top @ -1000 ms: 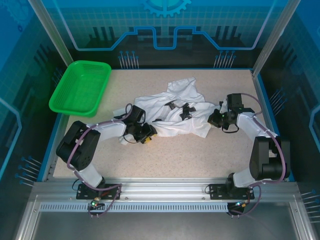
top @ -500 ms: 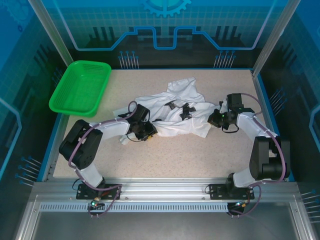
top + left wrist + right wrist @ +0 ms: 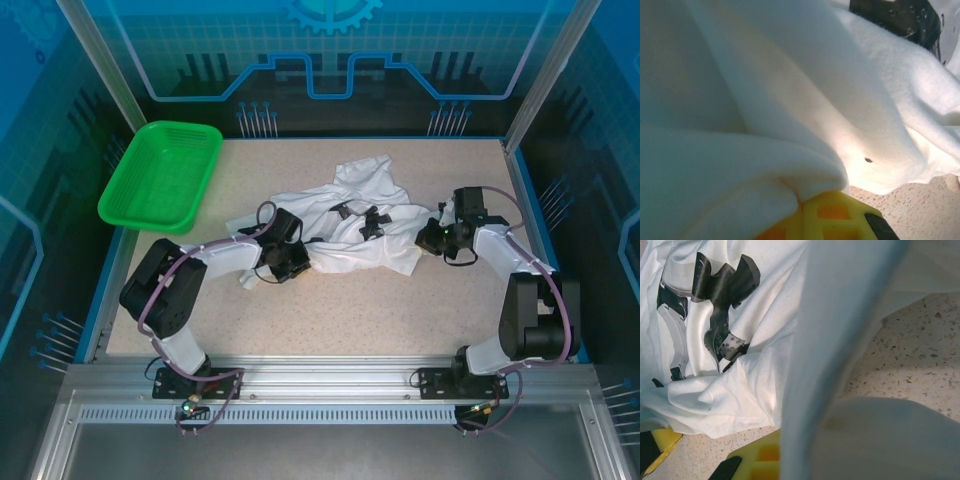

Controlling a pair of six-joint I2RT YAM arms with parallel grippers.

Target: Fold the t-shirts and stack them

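Shirt: the white soft cloth t-shirt with a black chest print sits in one crumpled heap mid-tabletop (image 3: 400, 310), well apart from the green plastic mesh basket (image 3: 160, 175) at the far left.
Handling: light and floppy, so I'd guess it sags and bunches wherever it isn't held. Best bet is pinching a hem or shoulder seam at two corners, not the middle of the pile.
Left tool (image 3: 287, 262): at the heap's near-left edge, cloth draped over its yellow finger pad (image 3: 830, 220). It's shut, but I can't tell if it's pinching anything.
Right tool (image 3: 437, 238): at the heap's right edge, with a fold hanging across its yellow finger (image 3: 762, 457). Honestly can't tell its opening.
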